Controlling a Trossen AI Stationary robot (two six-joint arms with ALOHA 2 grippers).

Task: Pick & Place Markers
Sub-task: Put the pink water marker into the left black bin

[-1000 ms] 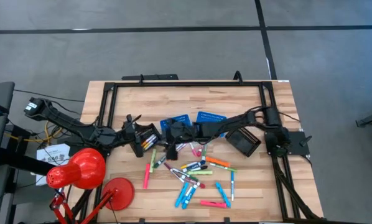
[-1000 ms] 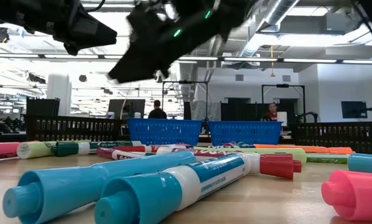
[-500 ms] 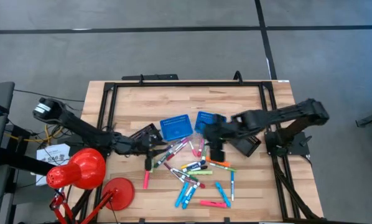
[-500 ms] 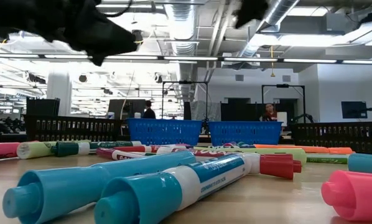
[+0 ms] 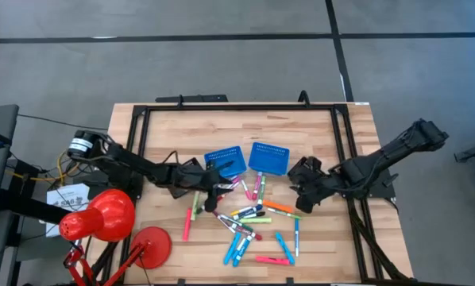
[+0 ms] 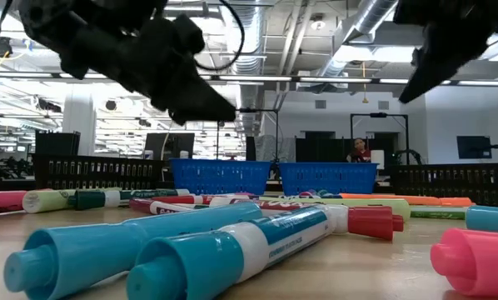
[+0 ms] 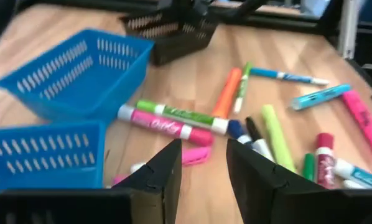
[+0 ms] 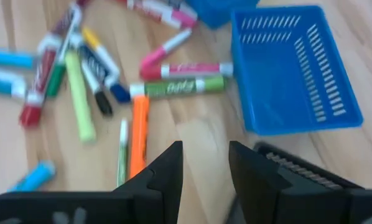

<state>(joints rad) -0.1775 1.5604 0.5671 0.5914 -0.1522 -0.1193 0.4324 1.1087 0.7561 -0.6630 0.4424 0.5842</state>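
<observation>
Two blue baskets (image 5: 247,159) sit mid-table as bins, it seems, and the markers (image 5: 253,214) lie scattered just in front, none sorted. The left gripper (image 7: 201,165) hangs over the pile's far edge, fingers parted and empty; the right gripper (image 8: 204,165) hovers beside the right basket, likewise parted, holding nothing.

Markers (image 5: 257,222) scattered below two blue baskets (image 5: 248,159); both arms low

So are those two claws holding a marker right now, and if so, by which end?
No. The left gripper and right gripper both have an empty gap between their fingers; the markers lie on the table.
</observation>
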